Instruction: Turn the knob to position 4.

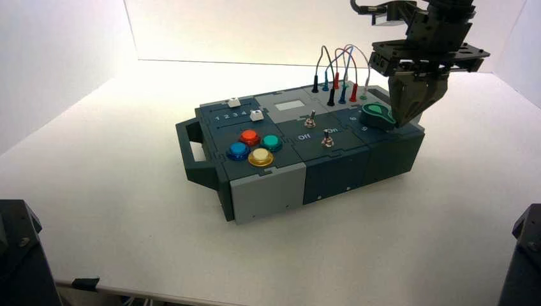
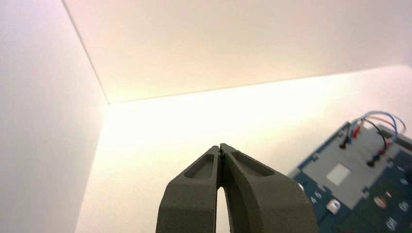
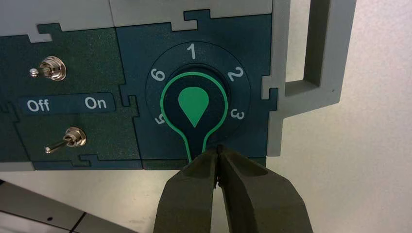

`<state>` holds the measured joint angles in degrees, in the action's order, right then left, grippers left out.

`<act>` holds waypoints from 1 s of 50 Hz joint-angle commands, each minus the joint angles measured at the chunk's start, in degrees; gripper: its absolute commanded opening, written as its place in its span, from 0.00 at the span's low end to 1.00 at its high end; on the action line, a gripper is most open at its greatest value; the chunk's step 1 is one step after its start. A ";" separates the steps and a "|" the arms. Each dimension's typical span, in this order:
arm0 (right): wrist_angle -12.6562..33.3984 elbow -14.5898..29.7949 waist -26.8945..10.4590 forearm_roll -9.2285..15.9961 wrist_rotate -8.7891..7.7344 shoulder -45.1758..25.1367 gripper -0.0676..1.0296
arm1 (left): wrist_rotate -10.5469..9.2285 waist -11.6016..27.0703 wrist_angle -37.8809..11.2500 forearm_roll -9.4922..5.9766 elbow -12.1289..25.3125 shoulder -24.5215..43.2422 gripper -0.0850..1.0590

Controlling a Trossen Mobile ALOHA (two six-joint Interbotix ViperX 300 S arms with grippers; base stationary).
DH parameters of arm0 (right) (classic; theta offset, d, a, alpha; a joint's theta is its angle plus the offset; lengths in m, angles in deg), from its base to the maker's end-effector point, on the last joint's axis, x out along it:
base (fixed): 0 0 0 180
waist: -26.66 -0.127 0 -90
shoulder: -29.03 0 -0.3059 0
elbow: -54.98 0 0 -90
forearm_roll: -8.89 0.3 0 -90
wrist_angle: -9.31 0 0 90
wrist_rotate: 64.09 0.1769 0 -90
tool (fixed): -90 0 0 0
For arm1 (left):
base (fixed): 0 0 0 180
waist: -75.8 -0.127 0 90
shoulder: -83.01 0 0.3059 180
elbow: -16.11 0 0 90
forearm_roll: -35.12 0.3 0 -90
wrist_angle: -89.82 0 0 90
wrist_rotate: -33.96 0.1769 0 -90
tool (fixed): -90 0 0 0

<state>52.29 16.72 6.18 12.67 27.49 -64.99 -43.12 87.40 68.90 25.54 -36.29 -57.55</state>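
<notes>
The knob (image 3: 194,108) sits on the box (image 1: 268,191) at its right end, the end toward the counter's right edge, beside two small metal toggle switches (image 3: 53,68). The right hand (image 3: 219,155) has its fingers pressed together, the tips touching the end of the knob's pointed tail; nothing is pinched. The left hand (image 2: 221,150) hangs idle over the counter's left part, fingers likewise pressed together, well apart from the box.

The knob looks like stiff moulded plastic, light, smooth on top and probably clicking between stops. I judge the long pointed tail the best purchase: push it sideways with the closed tips, or spread the fingers and straddle the tail or round body.

The right wrist view alone shows the white digits 1, 2, 3, 5 and 6 ringing the knob, with the tail pointing into the gap between 3 and 5, where position 4 should be; the numeral itself is hidden under tail and fingers. The high view alone shows the coloured buttons (image 1: 254,146) and both arms' places
</notes>
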 commanded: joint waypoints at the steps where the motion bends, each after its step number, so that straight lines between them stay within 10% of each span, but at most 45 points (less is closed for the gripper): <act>1: -0.09 0.70 -0.35 0.18 0.00 1.32 0.04 | 0.00 1.23 -1.76 -0.09 2.20 2.29 0.05; 18: -0.53 1.05 -0.26 -0.79 -0.26 1.58 0.04 | 0.09 5.54 -8.96 -0.09 4.13 10.55 0.05; 50: -3.78 1.14 -0.26 -0.88 -0.70 8.96 0.04 | 0.18 5.71 -6.50 0.26 2.90 12.04 0.05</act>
<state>49.04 16.99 6.18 11.88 26.97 -57.61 -43.12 92.85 61.52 25.63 -34.18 -45.77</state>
